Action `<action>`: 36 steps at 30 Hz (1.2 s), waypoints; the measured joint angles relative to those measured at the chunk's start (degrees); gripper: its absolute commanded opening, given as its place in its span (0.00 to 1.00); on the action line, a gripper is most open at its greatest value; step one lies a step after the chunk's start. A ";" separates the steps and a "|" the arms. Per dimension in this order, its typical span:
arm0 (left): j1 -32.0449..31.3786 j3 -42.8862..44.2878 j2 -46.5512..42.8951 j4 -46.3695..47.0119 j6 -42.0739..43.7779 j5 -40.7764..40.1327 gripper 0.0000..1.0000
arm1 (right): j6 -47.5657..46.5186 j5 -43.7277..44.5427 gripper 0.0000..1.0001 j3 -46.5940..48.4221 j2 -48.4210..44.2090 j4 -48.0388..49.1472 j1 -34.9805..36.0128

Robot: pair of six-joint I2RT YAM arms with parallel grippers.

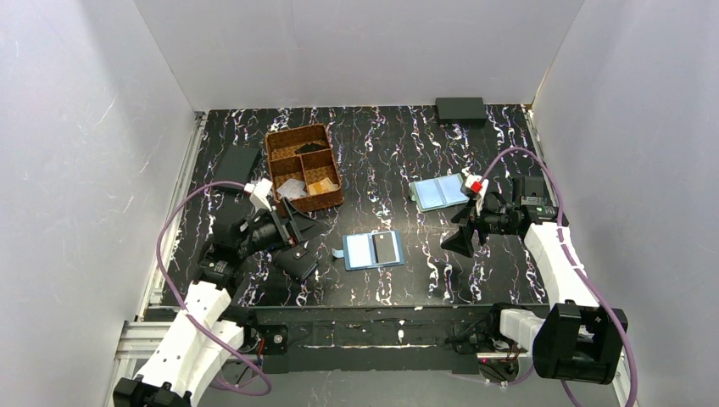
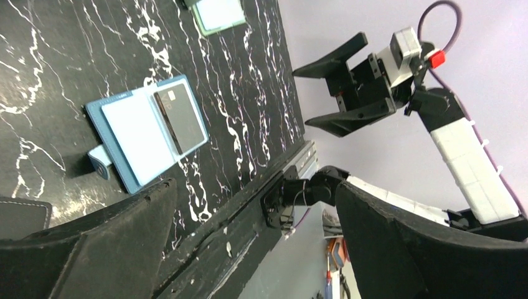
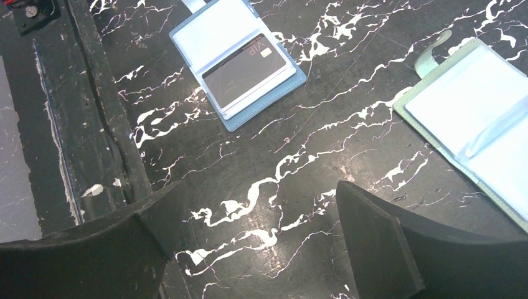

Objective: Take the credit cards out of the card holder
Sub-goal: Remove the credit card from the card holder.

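On the black marbled table (image 1: 381, 153), the left gripper (image 1: 298, 243) and right gripper (image 1: 462, 227) hang on either side of the card holder (image 1: 373, 250), fingers wide and empty, probably ready to approach it. The steel-blue holder lies open and flat near the front edge. A dark credit card (image 3: 246, 68) sits in one pocket, not yet pulled.

The worktop (image 1: 381, 136) is a black slab with irregular white veining and a slight sheen. Plain panels, white to pale grey, enclose it on three sides: the back wall (image 1: 356, 51) at 12 o'clock, the left wall (image 1: 76, 153) at 9 o'clock and the right wall (image 1: 636, 110) at 3 o'clock. The side walls slope outward toward the top. A metal rail (image 1: 172, 220) borders the 9 o'clock edge. A black bar (image 1: 381, 326) with scuffed paint closes the 6 o'clock edge. Lighting is even and diffuse; shadows are soft.
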 measured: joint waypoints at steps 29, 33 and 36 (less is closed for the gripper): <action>-29.99 -0.63 5.01 -0.48 2.95 -22.27 0.98 | 5.07 -3.08 0.98 -1.62 -0.02 3.56 -0.44; -32.46 -0.66 5.95 0.20 2.93 -25.88 0.98 | 6.27 -3.37 0.98 -1.62 1.38 4.15 -0.44; -33.27 -0.66 8.07 0.68 3.04 -27.89 0.98 | 7.13 -3.02 0.98 -1.62 2.34 4.28 -0.44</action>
